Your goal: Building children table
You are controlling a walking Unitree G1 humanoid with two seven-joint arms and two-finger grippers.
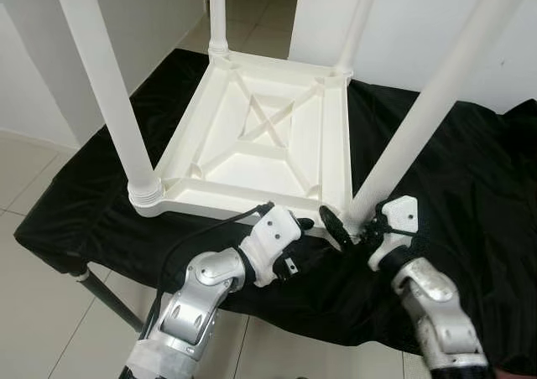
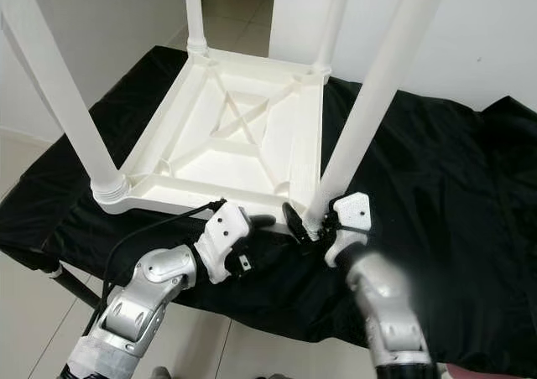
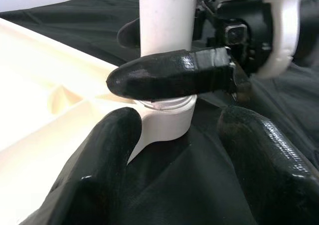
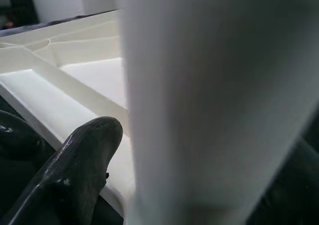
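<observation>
Tabletop (image 1: 252, 136) is lying upside down on a black cloth (image 1: 470, 178) across the centre of the frame, with four white legs rising from its corners. Right gripper (image 1: 351, 228), at lower centre-right, is closing its fingers around the base of the near right leg (image 1: 419, 119), one finger (image 3: 169, 78) crossing the leg just above its threaded collar. Left gripper (image 1: 295, 225), at lower centre, is hovering just beside the same corner, its fingers spread wide and holding nothing.

Step in hand, as judged: the last leg is being seated or tightened in its corner socket (image 3: 167, 120). The next move probably calls for turning the leg about its own axis while keeping it upright, with the left gripper bracing the tabletop edge so it does not slide on the cloth.

Leg tops are running out of the frame at the upper edge. The right wrist view is blurring the leg into a pale band, so the grip contact is hard to read there. Whether the thread is fully home cannot be told. A metal stand (image 1: 105, 299) is partly showing under the cloth at lower left.
</observation>
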